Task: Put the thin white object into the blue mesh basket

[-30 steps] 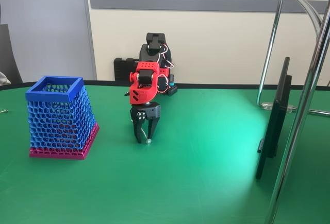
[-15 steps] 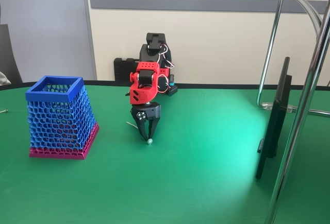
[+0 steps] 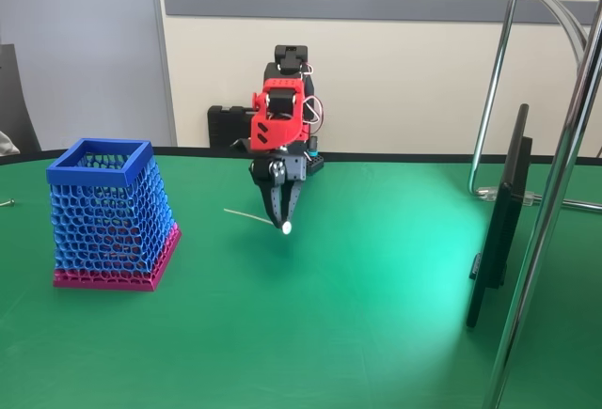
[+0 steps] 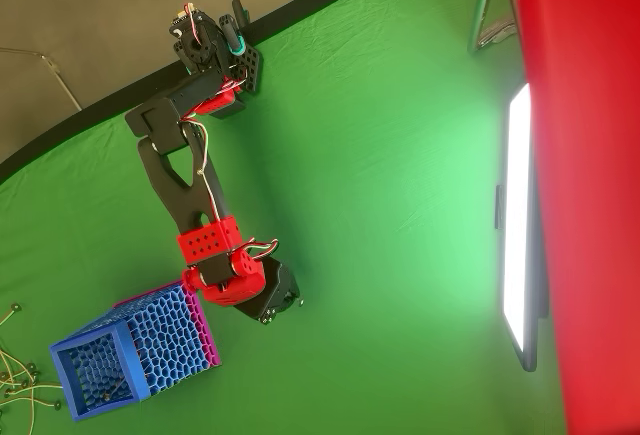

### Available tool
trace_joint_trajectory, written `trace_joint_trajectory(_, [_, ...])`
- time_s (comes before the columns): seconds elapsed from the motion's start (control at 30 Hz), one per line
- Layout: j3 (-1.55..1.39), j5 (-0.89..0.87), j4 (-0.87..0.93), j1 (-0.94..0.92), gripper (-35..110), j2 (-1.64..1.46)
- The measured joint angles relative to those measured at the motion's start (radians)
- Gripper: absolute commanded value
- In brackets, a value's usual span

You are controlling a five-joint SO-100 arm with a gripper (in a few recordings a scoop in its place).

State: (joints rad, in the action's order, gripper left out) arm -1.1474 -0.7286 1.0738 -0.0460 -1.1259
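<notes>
The thin white object [image 3: 254, 217] hangs above the green table, its rounded knob at the right end and its stem pointing left. My gripper [image 3: 283, 223] points down and is shut on it near the knob. In the wrist view the gripper [image 4: 272, 307] sits just right of the blue mesh basket [image 4: 130, 355], and the stick is hidden under the arm. The basket [image 3: 108, 216] stands upright at the left with a blue square rim and a pink base band, well left of the gripper in the fixed view.
A thin dark monitor [image 3: 499, 230] stands on edge at the right, among chrome stand poles [image 3: 550, 212]. Several loose thin sticks [image 4: 15, 375] lie at the table's left edge. The arm's base [image 4: 215, 50] is at the far edge.
The gripper closed on the white stick at the table surface, then rose and shifted slightly right, lifting the stick off the table.
</notes>
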Motion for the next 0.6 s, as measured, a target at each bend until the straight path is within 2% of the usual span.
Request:
trace_joint_trajectory(0.37, [-0.064,0.405,-0.431,-0.097,1,-0.235])
trace_joint_trajectory(0.5, [-0.112,0.476,-0.545,-0.137,0,-0.298])
trace_joint_trajectory(0.6, [-0.130,0.459,-0.609,-0.181,0,-0.325])
